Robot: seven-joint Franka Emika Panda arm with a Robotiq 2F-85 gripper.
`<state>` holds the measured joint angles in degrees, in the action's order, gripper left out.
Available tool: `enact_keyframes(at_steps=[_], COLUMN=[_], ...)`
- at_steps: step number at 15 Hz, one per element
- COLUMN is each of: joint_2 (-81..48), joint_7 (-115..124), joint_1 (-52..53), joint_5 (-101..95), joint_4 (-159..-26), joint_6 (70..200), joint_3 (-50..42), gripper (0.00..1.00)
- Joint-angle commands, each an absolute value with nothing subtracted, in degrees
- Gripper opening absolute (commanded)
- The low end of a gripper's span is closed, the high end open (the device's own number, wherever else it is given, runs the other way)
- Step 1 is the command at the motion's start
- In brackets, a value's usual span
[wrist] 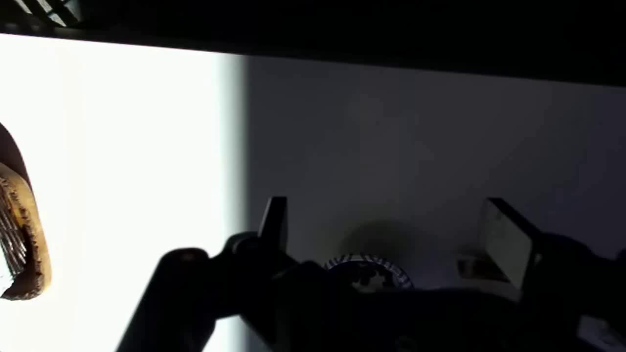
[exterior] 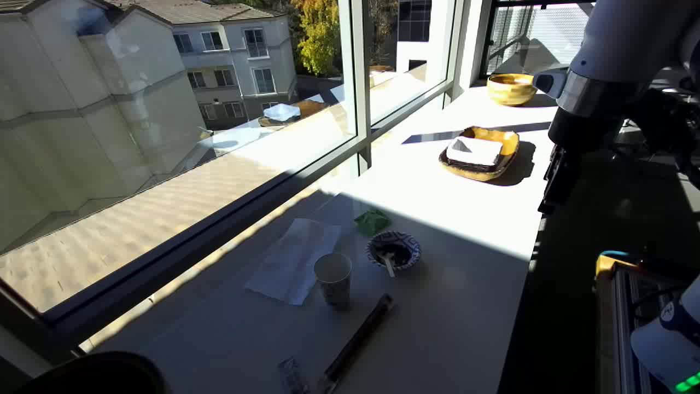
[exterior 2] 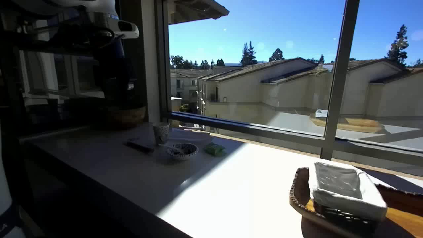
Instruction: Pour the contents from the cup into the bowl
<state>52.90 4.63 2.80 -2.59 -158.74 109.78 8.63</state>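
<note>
Robotiq gripper [wrist: 385, 225] is hovering empty with jaws spread apart, while the paper cup [exterior: 333, 282] is standing upright near the patterned bowl [exterior: 404, 239], its thin wall probably calling for a gentle, centred grip.

The paper cup [exterior: 333, 285] and paper bowl [exterior: 395, 237] look smooth and printed, the paper napkin [exterior: 295, 257] thin and lightly creased, the green wrapper [exterior: 372, 221] like crinkled plastic, and the white countertop [exterior: 465, 295] smooth with a faint sheen. The wooden tray [exterior 2: 404, 218] has a rough, bark-like edge, the dark wicker basket [exterior 2: 343, 219] a liner [exterior 2: 347, 200] of wrinkled, matt cloth, and the rounder wooden bowl [exterior: 508, 94] looks smooth. Clear, reflective glass [exterior 2: 287, 119] sits in a matt, metal-looking window frame [exterior 2: 248, 128], and the gripper [wrist: 386, 203] looks hard and matt black.
</note>
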Motion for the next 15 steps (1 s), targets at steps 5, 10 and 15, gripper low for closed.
enact_keyframes(at_steps=[5,10,15], joint_2=[52.2,50.1,37.0], joint_7=[5.1,6.9,16.8], joint_1=[3.4,2.8,0.7], joint_5=[-3.1,-2.5,0.3], joint_4=[-160.2,-159.4,-153.2], joint_6=[109.6,110.5,118.3], joint_3=[8.1,8.6,10.4], gripper=[1.0,1.0,1.0])
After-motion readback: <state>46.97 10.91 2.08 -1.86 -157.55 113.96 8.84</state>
